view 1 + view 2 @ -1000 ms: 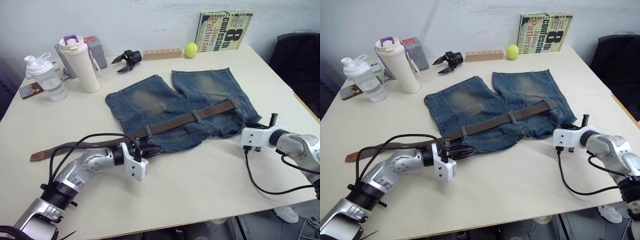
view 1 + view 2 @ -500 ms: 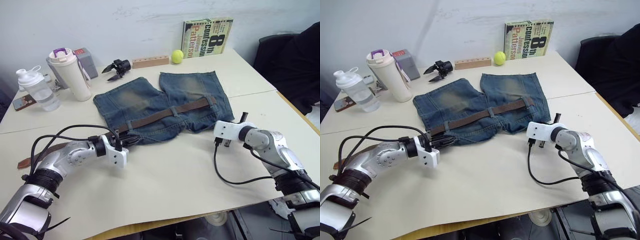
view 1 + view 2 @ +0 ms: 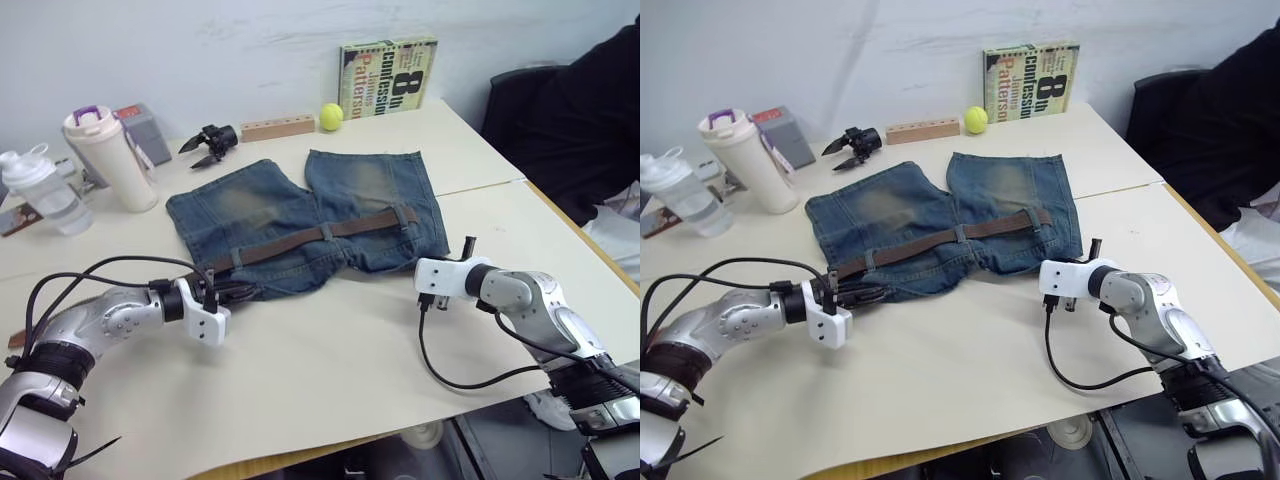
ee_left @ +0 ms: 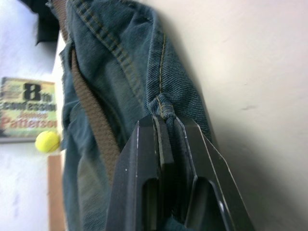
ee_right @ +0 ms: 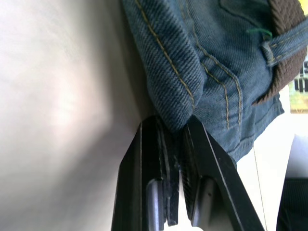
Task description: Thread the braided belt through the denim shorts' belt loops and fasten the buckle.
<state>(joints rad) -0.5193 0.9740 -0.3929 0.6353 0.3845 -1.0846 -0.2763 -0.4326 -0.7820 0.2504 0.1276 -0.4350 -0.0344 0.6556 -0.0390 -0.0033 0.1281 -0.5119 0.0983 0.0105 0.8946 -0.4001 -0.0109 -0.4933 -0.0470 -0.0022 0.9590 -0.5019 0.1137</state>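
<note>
Shorts [image 3: 300, 215] flat on table [image 3: 330, 370], each end effector, left [image 4: 166, 126], right [image 5: 175, 127], clamping waistband corners.

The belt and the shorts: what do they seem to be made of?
The belt looks like woven brown fabric or braided leather, matte; its ribbed weave shows in the left wrist view, but the fibre stays unclear. The shorts look like faded blue denim: a diagonal twill surface, yellow-orange stitched seams and worn yellowish patches on both legs.
</note>
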